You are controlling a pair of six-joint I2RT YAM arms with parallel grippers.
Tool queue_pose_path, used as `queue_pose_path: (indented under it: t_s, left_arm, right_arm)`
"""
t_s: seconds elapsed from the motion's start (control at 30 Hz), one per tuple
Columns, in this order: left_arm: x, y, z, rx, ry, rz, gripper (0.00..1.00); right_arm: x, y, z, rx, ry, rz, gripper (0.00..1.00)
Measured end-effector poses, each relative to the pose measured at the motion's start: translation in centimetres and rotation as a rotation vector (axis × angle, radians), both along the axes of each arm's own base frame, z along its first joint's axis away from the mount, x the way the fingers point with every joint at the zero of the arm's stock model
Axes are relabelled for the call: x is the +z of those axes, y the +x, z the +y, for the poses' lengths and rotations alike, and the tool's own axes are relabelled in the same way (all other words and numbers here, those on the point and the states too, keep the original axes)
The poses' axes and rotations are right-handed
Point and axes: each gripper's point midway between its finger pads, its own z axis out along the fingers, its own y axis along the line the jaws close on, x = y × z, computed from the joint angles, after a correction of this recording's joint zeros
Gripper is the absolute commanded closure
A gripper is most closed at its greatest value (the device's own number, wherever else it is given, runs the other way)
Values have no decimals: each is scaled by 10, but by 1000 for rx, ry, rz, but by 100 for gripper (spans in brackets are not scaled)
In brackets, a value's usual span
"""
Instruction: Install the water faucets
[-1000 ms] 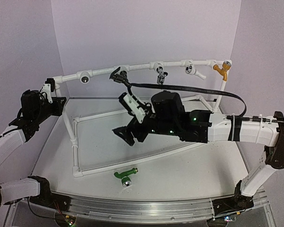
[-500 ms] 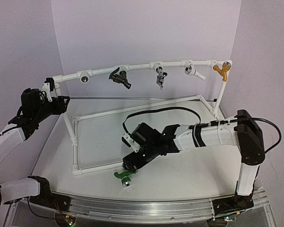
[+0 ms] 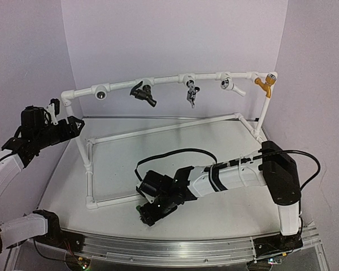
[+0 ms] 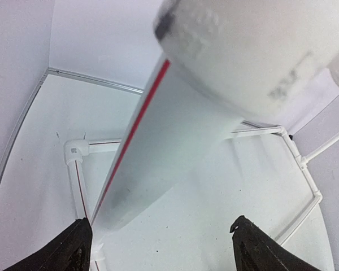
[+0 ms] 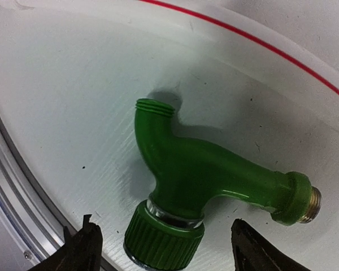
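Green faucet [image 5: 198, 175] lies on its side on the white table [image 3: 226, 141], close to the near edge and just on the near side of the low front pipe [image 3: 118, 199] of the white pipe frame. The right gripper [image 5: 166, 247] hangs low over it with its jaws spread wide. One black fingertip shows at each lower corner of the right wrist view, and the faucet's ribbed round cap sits between them. Neither finger visibly touches the faucet. Its threaded green mouth points away from the cap, and its metal threaded end sticks out to one side. A red line runs along the pipe just beyond it.

From above, the right arm reaches from its base at the near right, low across the table to the left. A black cable [image 3: 169, 153] loops over it.

The left gripper [image 4: 164, 248] is also spread, with nothing between its two dark fingertips. A blurred white pipe with a red stripe fills much of its wrist view. In the top view this gripper sits at the far left, just beside the frame's left corner post.

The dark faucet [image 3: 143, 93] hangs from the frame's raised top rail [image 3: 164, 79], left of centre. Along that rail to the right hang a small silvery tap [image 3: 190, 93], a white tap [image 3: 231, 84] and an orange-yellow tap [image 3: 264, 83]. To the left of the dark faucet, a fitting [image 3: 101, 94] on the rail shows a round silvery face.
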Motion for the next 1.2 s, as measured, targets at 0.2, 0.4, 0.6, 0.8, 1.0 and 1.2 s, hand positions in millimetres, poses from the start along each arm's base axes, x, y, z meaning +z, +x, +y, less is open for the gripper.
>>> queue_pose_path:
  t_s: [0.2,0.4,0.6,0.8,1.0,1.2]
  left_arm:
    - [11,-21,-10,-47,-77,4,18]
    - [15,-40,-42,-230,-198,45,25]
    - [-8,-60,-73,-393,-289,157,21]
    - [-19,-90,-129,-622,-370,255,18]
    - [-31,-107,-168,-792,-442,365,12]
    - [-33,-131,-196,-947,-456,415,19]
  right_arm:
    - [-10,6,-7,13,-63,-53,69]
    - [-5,8,-7,164,-61,-140,97]
    - [43,2,-20,388,19,-286,100]
    - [115,-5,-18,661,166,-528,100]
    - [134,-10,-11,849,188,-645,100]
    - [157,-8,-2,914,206,-718,100]
